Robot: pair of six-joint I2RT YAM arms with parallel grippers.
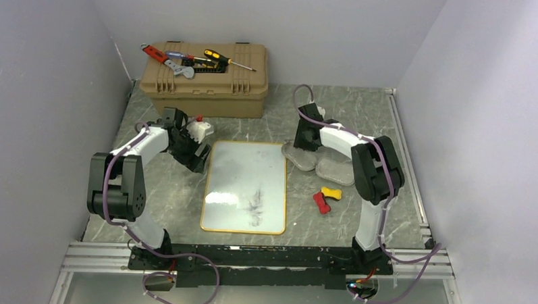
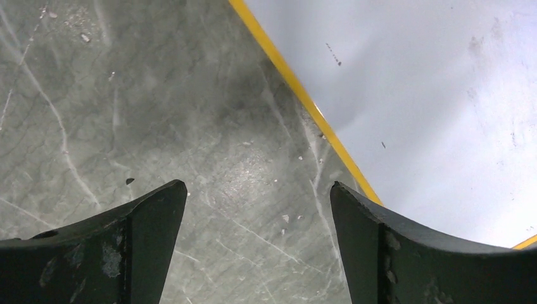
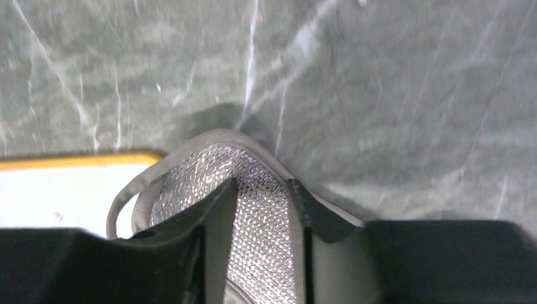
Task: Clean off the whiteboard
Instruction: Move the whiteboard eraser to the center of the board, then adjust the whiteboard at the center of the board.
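Top external: left jaws apart beside whiteboard (image 1: 245,185); right jaws clamp grey pad (image 3: 253,171) at corner.

Whiteboard (image 2: 443,114) cropped at view edge, grey cloth (image 3: 183,183) half behind right hand (image 3: 261,187)

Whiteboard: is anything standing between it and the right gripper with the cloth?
Nothing visible does. The right gripper pinches the grey cloth right beside the far right corner of the whiteboard.

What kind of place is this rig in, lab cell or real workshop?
Most likely a lab test cell: plain white walls box in a marble-patterned table, the left arm and right arm sit at an aluminium rail, and the props look staged: whiteboard, toolbox, grey cloth.
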